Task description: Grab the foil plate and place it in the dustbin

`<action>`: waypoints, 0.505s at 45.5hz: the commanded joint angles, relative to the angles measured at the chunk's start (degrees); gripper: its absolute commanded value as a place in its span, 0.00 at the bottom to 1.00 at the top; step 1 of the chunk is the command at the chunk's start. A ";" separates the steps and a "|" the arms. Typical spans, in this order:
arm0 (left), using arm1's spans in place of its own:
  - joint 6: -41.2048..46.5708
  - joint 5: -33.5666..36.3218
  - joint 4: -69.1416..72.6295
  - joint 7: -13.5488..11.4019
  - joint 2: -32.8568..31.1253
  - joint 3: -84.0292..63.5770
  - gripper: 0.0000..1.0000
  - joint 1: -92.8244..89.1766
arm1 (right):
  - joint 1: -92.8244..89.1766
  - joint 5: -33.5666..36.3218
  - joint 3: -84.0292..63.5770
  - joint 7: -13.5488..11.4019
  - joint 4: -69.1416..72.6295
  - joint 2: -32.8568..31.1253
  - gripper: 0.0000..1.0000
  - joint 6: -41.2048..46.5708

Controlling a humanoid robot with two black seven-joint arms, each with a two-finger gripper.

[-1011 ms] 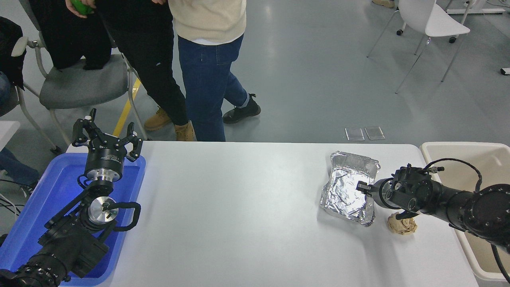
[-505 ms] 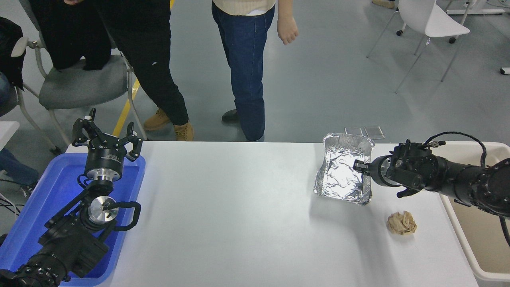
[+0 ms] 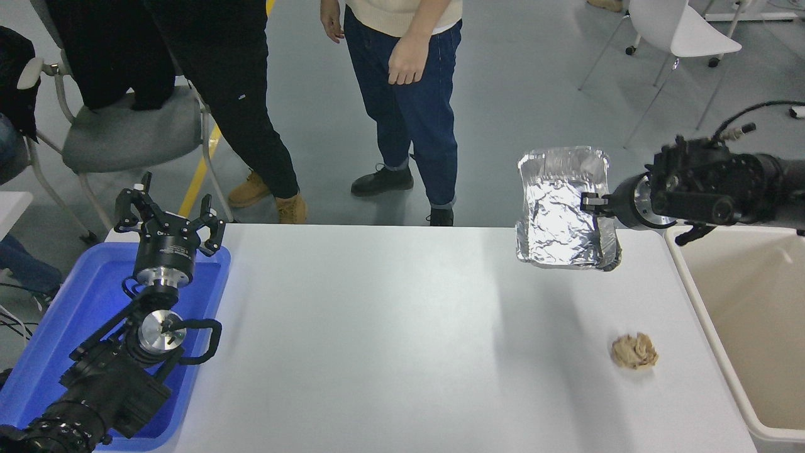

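The foil plate, shiny and crinkled, hangs tilted in the air above the table's far right corner. My right gripper is shut on the plate's right rim, its arm coming in from the right edge. The beige dustbin stands beside the table at the right, its interior open, and the plate is up and to the left of it. My left gripper is parked open over the blue tray at the lower left.
A crumpled tan paper wad lies on the white table near the bin. A blue tray sits at the left edge. Two people stand at the far side, beside a grey chair.
My right gripper has lifted the foil plate off the table, up and a little toward the right. The person in jeans has stepped about. The left arm has not moved.
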 commanded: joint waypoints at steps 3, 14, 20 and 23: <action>0.00 0.01 -0.02 0.01 0.13 -0.08 0.99 0.09 | 16.64 0.29 -8.79 0.17 10.08 -0.05 0.00 1.16; 0.00 0.01 -0.02 0.01 0.13 -0.17 0.99 0.18 | 23.15 0.38 -11.70 0.17 14.65 0.48 0.00 1.25; 0.00 0.01 -0.02 0.01 0.13 -0.17 0.99 0.18 | 24.29 0.38 -12.49 0.17 16.85 0.40 0.00 1.16; 0.00 0.01 -0.02 0.01 0.13 -0.17 0.99 0.18 | 24.82 0.46 -14.15 0.17 17.99 0.40 0.00 1.16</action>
